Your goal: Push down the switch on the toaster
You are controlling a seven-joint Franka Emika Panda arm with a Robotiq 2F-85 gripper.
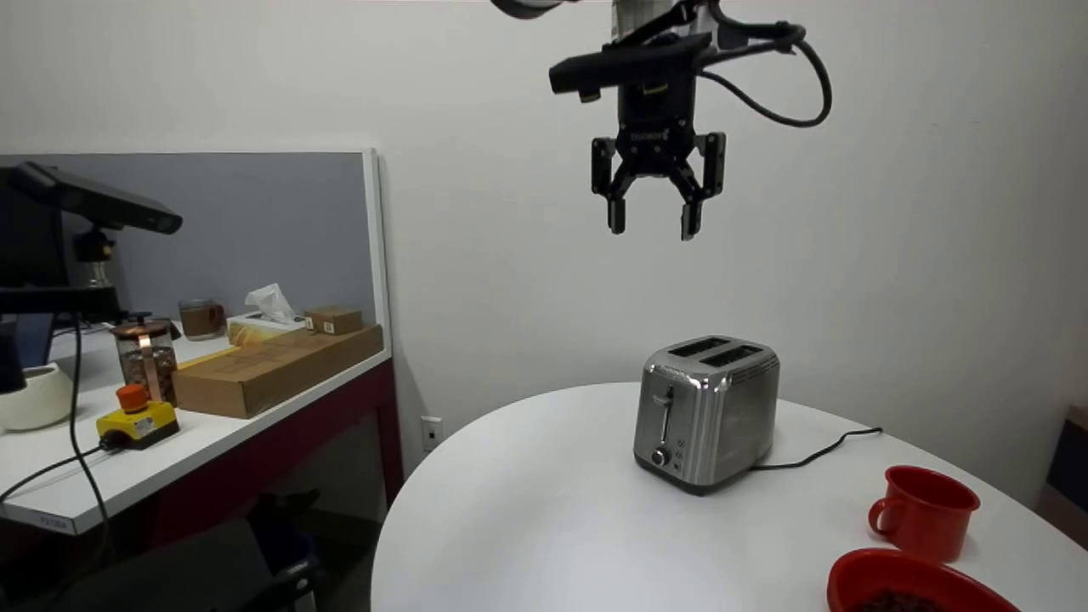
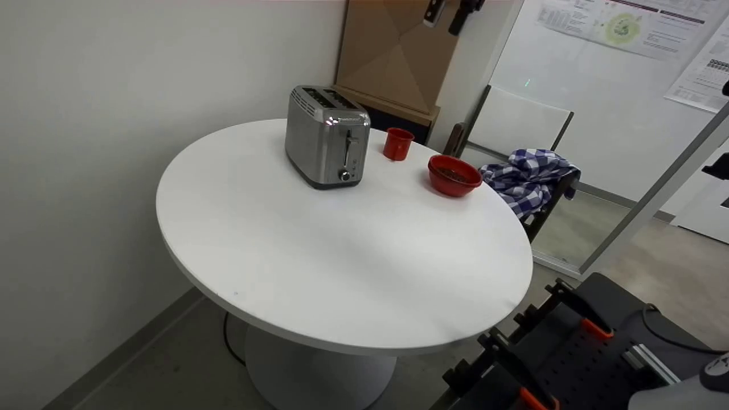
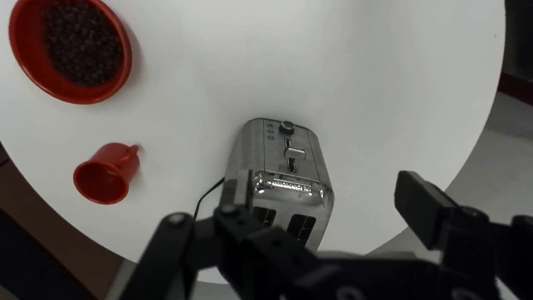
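Observation:
A silver two-slot toaster (image 1: 739, 425) stands upright on the white round table (image 1: 510, 510). It also shows in an exterior view (image 2: 310, 134) and in the wrist view (image 3: 291, 200). Its switch (image 1: 661, 399) is a small lever on the front face, near the top of its vertical slot, above a round knob. The switch also shows in an exterior view (image 2: 352, 140) and in the wrist view (image 3: 295, 153). My gripper (image 1: 654, 221) is open and empty, pointing down, high above the toaster and apart from it. In the wrist view (image 3: 327, 191) one finger covers part of the toaster's side.
A red mug (image 1: 925, 514) and a red bowl (image 2: 454, 176) of dark beans stand on the table beside the toaster. A black cord (image 1: 824, 450) runs from the toaster. A wall (image 1: 510, 255) stands behind the table. A desk (image 1: 280, 399) with boxes stands off to the side.

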